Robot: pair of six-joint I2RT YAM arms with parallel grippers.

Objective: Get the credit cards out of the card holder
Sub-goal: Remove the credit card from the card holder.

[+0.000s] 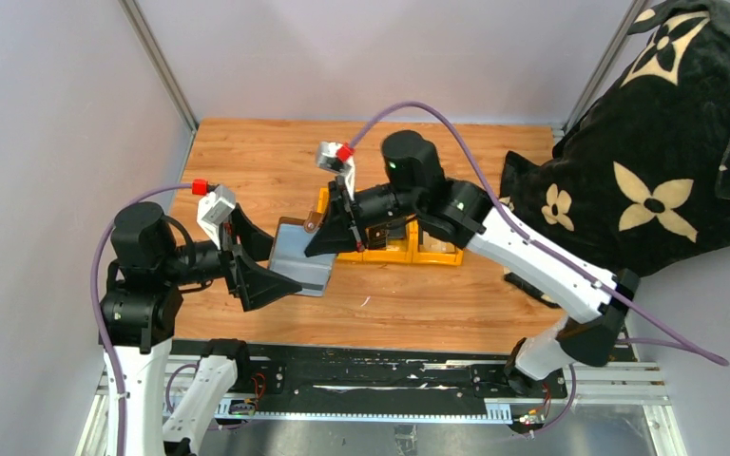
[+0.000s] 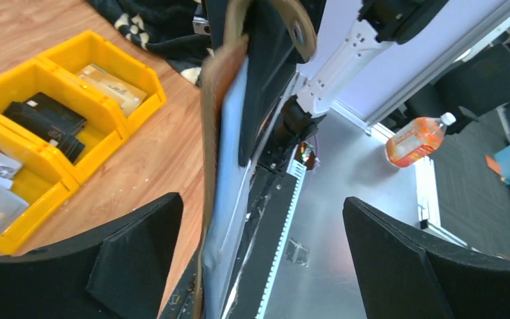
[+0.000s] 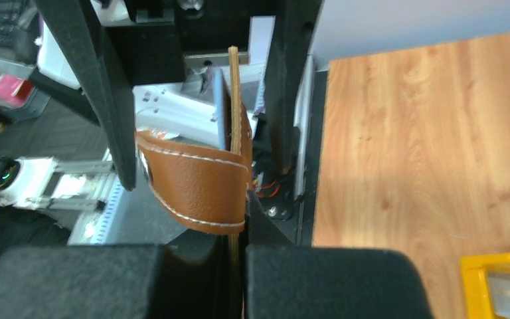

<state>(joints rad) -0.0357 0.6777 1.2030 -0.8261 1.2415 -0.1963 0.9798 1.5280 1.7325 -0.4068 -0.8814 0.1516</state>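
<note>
The right arm's black pincer (image 3: 236,256) filled the foreground, its jaws clamped on the edge of the thin bifold card holder (image 3: 202,189), brown leather outside with a stitched strap, silvery-grey inside. The holder was held edge-up, clear of the wooden counter (image 1: 247,161). The left pincer (image 2: 259,206) gaped wide around the holder's other end; whether one finger touched it was hard to tell. Behind, partly hidden by the right pincer, sat a yellow plastic three-compartment bin (image 2: 73,173) with flat credit cards (image 2: 43,123), black, tan and silvery-grey, in separate compartments. A black cloth with cream flowers (image 1: 665,142) lay at the counter's right.
</note>
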